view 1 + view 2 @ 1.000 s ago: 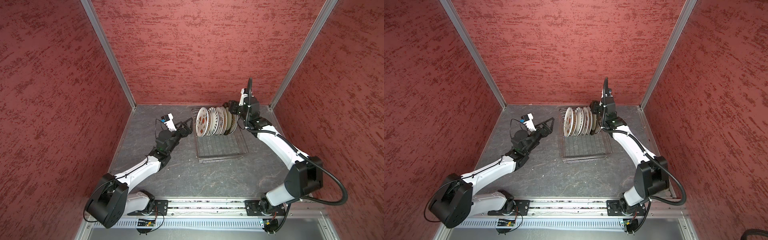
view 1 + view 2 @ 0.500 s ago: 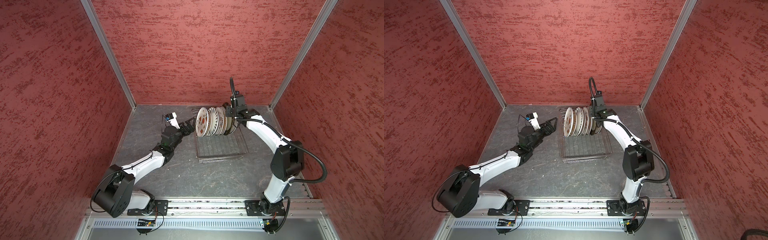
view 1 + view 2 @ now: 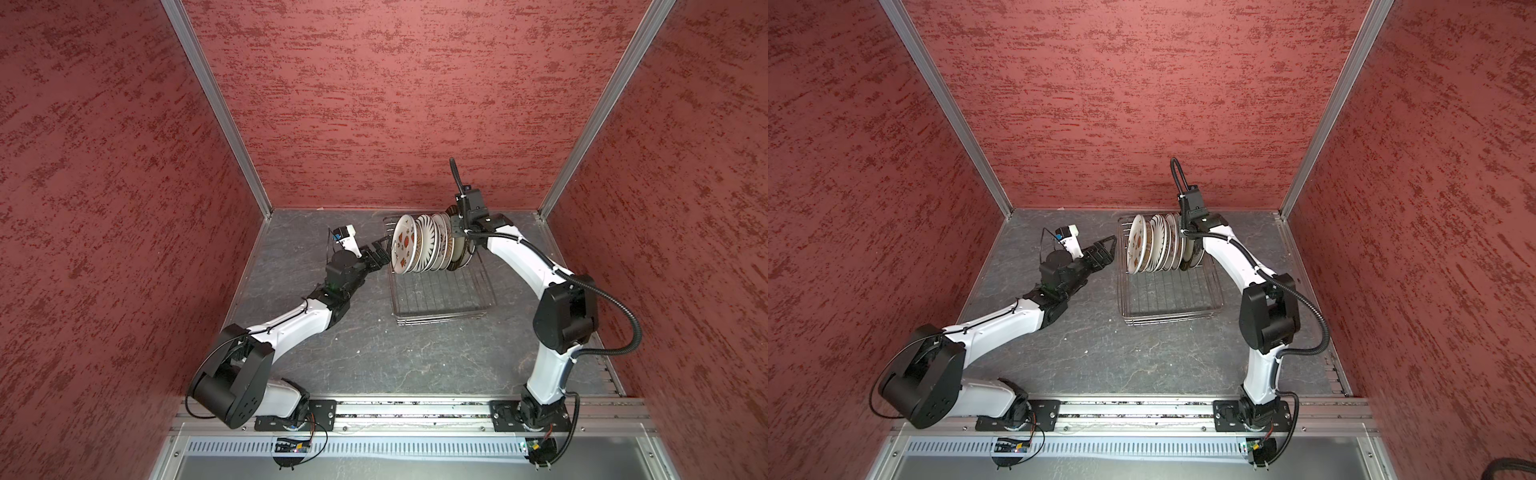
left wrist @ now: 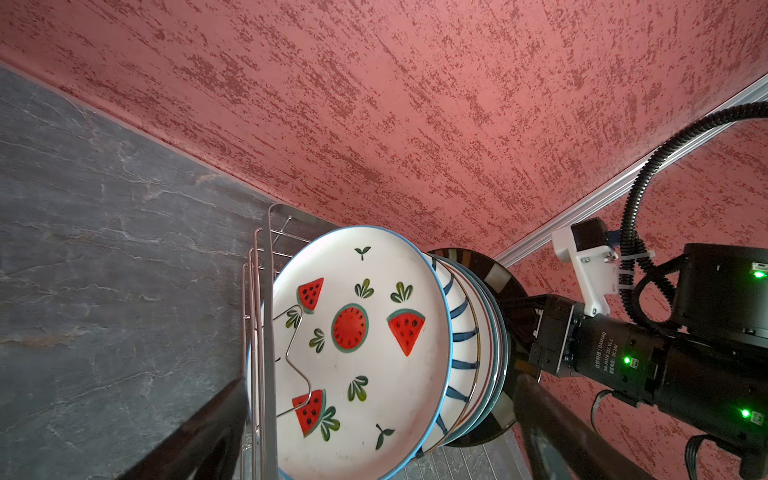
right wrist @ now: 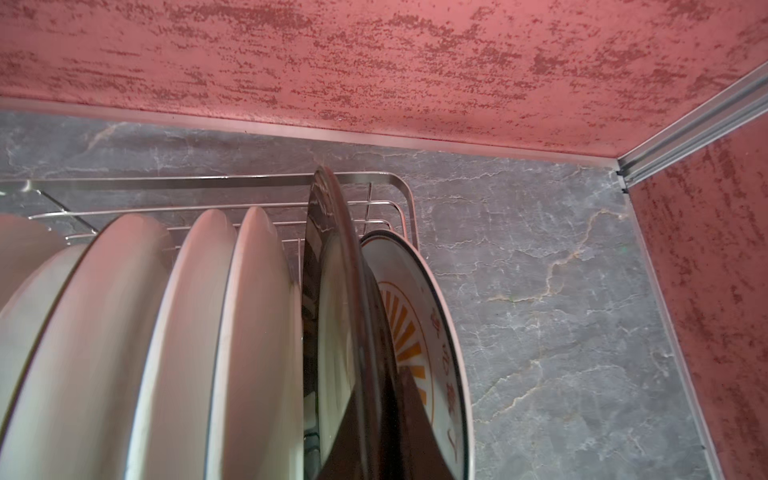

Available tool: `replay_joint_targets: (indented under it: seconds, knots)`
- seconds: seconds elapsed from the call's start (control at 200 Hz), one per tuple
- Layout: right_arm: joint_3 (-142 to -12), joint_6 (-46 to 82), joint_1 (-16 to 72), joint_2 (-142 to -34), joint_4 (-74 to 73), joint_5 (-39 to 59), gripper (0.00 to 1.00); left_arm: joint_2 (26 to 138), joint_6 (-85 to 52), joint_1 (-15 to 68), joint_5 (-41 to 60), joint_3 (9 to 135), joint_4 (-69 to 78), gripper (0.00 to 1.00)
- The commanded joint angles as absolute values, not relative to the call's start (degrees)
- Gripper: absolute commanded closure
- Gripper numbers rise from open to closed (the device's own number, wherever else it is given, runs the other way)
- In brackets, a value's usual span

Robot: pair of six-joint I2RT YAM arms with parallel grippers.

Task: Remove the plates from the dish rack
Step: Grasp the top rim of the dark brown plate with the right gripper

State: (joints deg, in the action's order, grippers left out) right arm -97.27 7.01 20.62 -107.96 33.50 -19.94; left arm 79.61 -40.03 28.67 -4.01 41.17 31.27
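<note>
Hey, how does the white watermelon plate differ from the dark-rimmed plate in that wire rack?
The white round plate with red watermelon slices has a blue edge; the round dark-rimmed plate shows pale patches on its rim. The watermelon plate ends the row nearest the open left tool, untouched; the dark-rimmed plate stands second from the far end, its rim pinched by the shut right tool. Both stand on edge in the silver wire dish rack.
</note>
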Motion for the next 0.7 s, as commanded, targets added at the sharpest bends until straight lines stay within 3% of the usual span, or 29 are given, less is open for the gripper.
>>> replay_joint_targets:
  seconds: [0.0, 0.175, 0.696]
  knots:
    - [-100.6, 8.4, 21.7, -108.5, 33.9, -23.4, 0.93, 79.9, -39.1, 28.9, -4.6, 42.0, 31.2, 0.0]
    - [-103.2, 7.0, 23.3, -108.5, 34.4, -28.1, 1.0, 79.0, -38.8, 28.8, -4.2, 41.6, 30.9, 0.01]
    - [-104.1, 6.1, 26.6, -102.0, 35.3, -37.6, 1.0, 75.4, -38.2, 28.8, -2.7, 38.7, 32.9, 0.01]
